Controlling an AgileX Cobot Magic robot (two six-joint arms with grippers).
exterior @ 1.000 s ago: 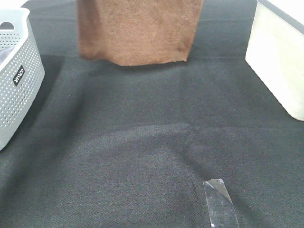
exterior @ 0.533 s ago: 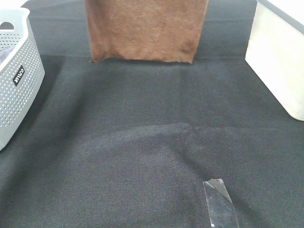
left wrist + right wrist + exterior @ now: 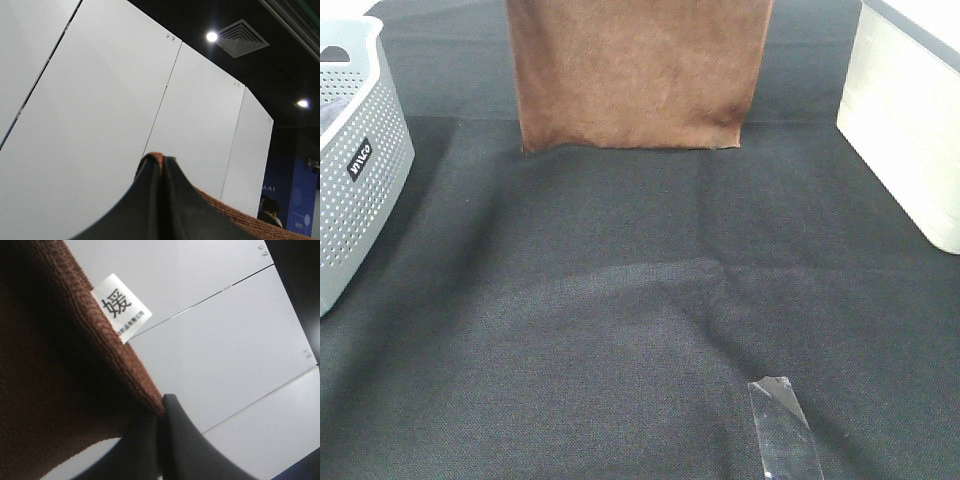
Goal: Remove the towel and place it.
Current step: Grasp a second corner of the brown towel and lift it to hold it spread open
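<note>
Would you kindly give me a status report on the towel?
Both shut on towel edge: left claw, right claw. It hangs over far table. Clear of it: basket left, box right.

Upper part of the towel [image 3: 635,75] beyond the high view's top edge, basket [image 3: 365,210] partly beyond its left.

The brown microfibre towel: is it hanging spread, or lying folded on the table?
Hanging spread: the towel drops as one flat sheet, its edge pinched by the left gripper and the right gripper.
</note>
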